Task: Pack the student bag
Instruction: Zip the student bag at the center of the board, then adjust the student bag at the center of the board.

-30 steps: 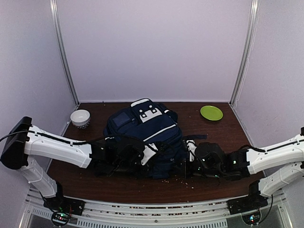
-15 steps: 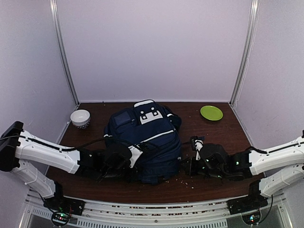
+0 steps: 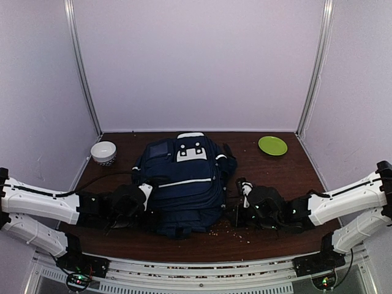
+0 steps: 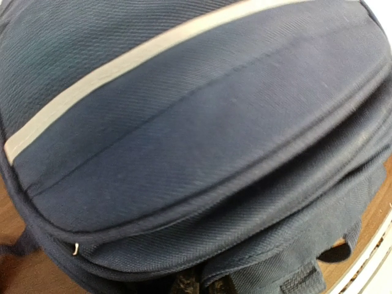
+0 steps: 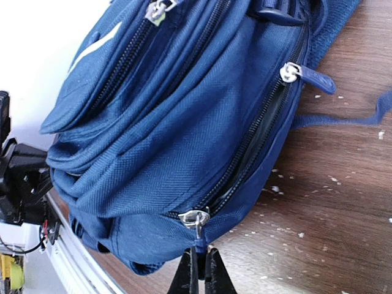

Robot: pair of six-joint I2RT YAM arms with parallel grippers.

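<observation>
The student bag [image 3: 184, 184], navy with white stripes, lies in the middle of the table with its white patch at the far end. My left gripper [image 3: 146, 195] is pressed against its near left side and is shut on a fold of the fabric. The left wrist view is filled by the bag [image 4: 196, 122], and the fingers are almost hidden under it. My right gripper [image 5: 199, 272] is shut on the blue pull of a zip slider [image 5: 196, 217] at the bag's near right corner [image 3: 236, 211]. A second slider [image 5: 289, 71] sits further along the part-open zip.
A white bowl [image 3: 103, 151] stands at the back left and a green plate [image 3: 272, 145] at the back right. Pale crumbs [image 3: 228, 230] lie on the brown table by the bag's near right side. A loose blue strap [image 5: 343, 119] trails on the wood.
My left arm has drawn back to the left, taking the bag's near left side with it. The bag has turned and lies straighter. My right gripper followed slightly left, holding the pull.
</observation>
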